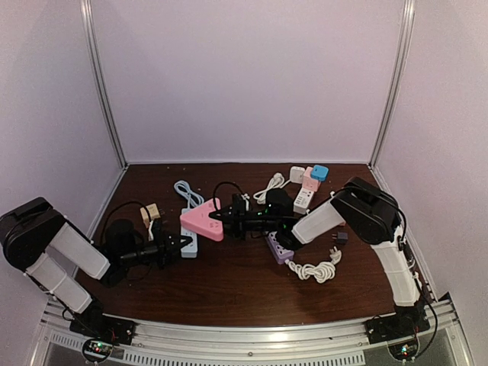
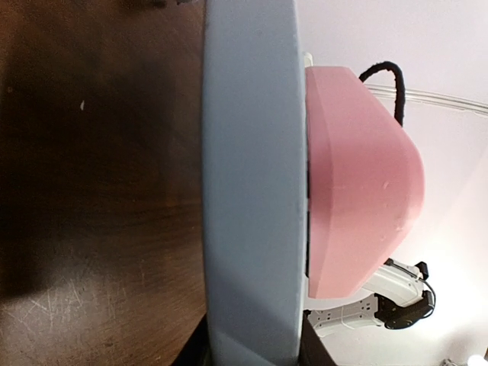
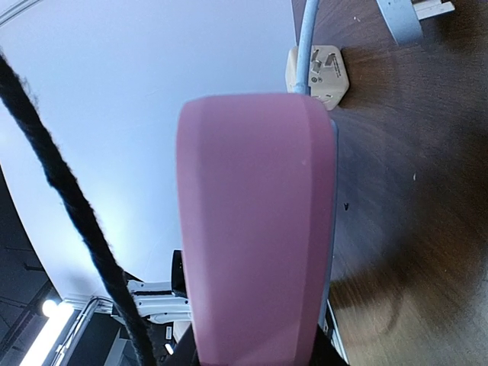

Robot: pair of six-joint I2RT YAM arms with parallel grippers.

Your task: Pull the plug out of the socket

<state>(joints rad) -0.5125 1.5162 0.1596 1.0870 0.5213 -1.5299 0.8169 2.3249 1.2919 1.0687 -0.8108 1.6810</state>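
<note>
Pink plug sits against the light-blue power strip, left of bench centre. Left gripper is clamped on the strip's near end, and right gripper pinches the plug. Cream plug nearer the left edge has small print, unreadable.

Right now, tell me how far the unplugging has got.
Done: both tools are placed, left tool closed on the blue power strip, right tool on the pink plug. In hand: bracing the two parts. Remaining: the pull itself; the plug sits against the strip, not separated.
</note>
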